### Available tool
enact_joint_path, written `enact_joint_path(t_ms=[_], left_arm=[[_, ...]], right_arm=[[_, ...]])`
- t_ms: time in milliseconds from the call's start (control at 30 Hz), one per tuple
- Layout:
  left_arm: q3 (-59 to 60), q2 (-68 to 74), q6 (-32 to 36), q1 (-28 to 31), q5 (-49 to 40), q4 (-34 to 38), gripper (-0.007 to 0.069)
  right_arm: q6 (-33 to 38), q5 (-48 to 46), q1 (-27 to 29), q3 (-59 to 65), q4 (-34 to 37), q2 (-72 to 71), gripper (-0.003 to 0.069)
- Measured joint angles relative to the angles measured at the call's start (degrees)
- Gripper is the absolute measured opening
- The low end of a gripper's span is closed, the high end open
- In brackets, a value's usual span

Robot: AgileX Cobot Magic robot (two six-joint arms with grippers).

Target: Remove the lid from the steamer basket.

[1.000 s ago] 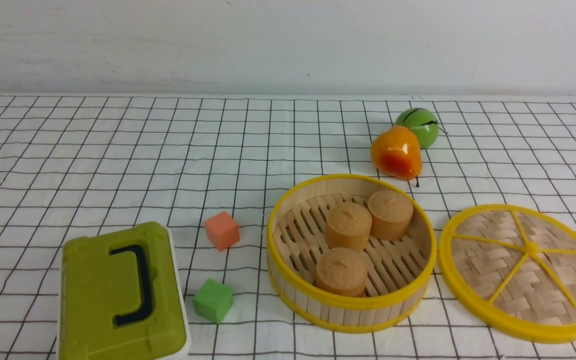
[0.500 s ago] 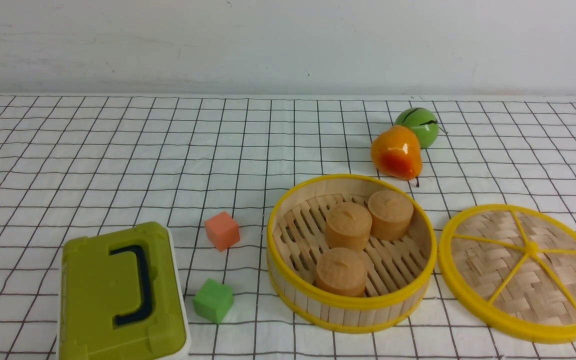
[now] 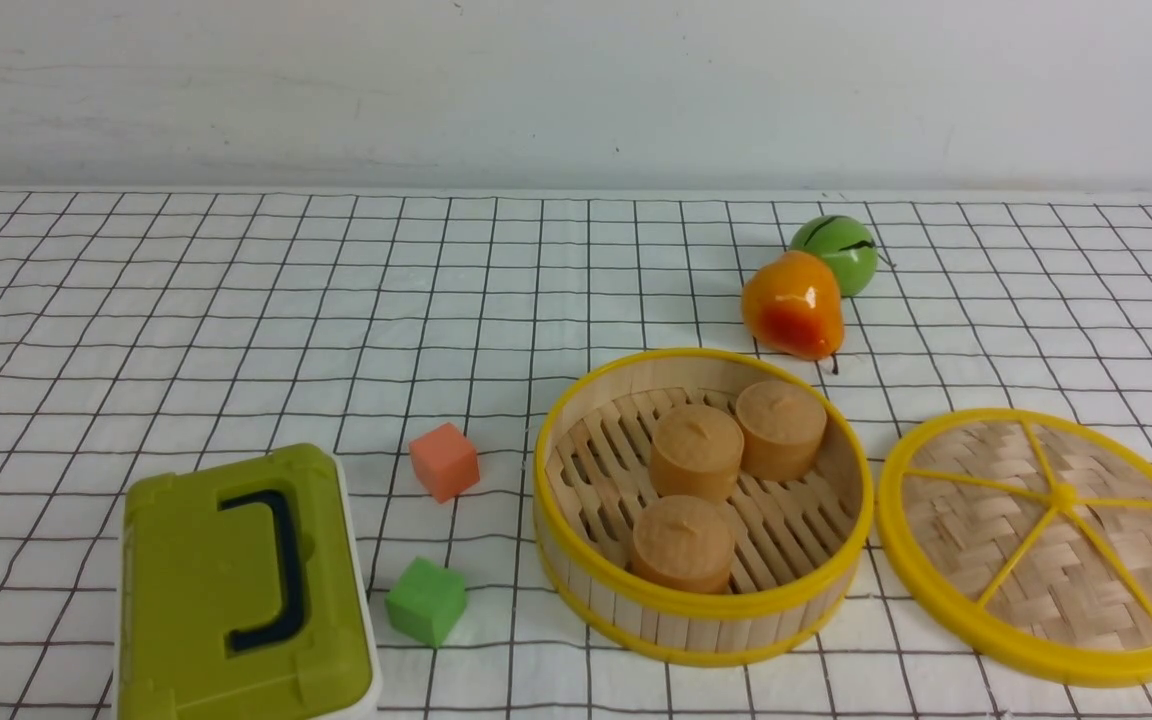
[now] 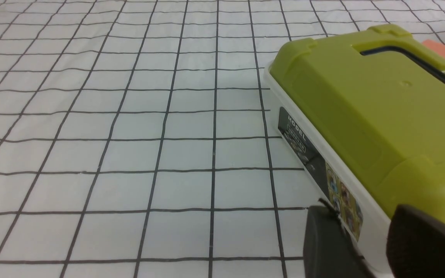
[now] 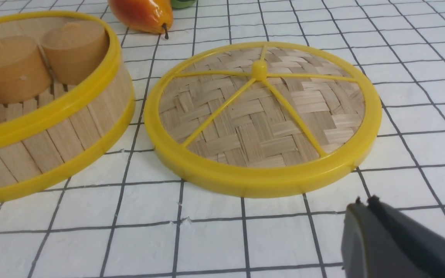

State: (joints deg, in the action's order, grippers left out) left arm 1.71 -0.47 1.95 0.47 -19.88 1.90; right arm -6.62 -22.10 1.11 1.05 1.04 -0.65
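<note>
White tablecloth (image 3: 236, 300) w/ black grid lines, pale wall behind. Front view: steamer basket (image 3: 703, 600) sits open right of centre, three tan buns (image 3: 696, 450) inside. Lid (image 3: 1051, 545) lies flat on the cloth just to the basket's right, rims close but apart. Nothing has shifted across the last second: basket, lid, olive-green box (image 3: 241, 590), orange cube (image 3: 444, 460), green cube (image 3: 425, 601), orange pear (image 3: 793, 305) and green ball (image 3: 836, 252) all sit as before. Judgement: lid is already off, task looks done, arms resting.

Front view shows no arms or grippers at all. Left wrist view adds the left gripper (image 4: 373, 247): two dark fingers w/ a gap between, parted, holding nothing, close beside the box's white side. Right wrist view shows the right gripper (image 5: 392, 239) as one dark wedge near the lid's rim, not touching it; fingers seem pressed together, empty. It also shows the lid's knob (image 5: 259, 70) & spokes up close.
</note>
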Motion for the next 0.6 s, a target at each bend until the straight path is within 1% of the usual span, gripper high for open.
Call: enact_joint_path(t_ms=[600], left_arm=[[0.0,0.0,0.0,0.0,0.0,0.0,0.0239]], right_arm=[[0.0,0.0,0.0,0.0,0.0,0.0,0.0012]])
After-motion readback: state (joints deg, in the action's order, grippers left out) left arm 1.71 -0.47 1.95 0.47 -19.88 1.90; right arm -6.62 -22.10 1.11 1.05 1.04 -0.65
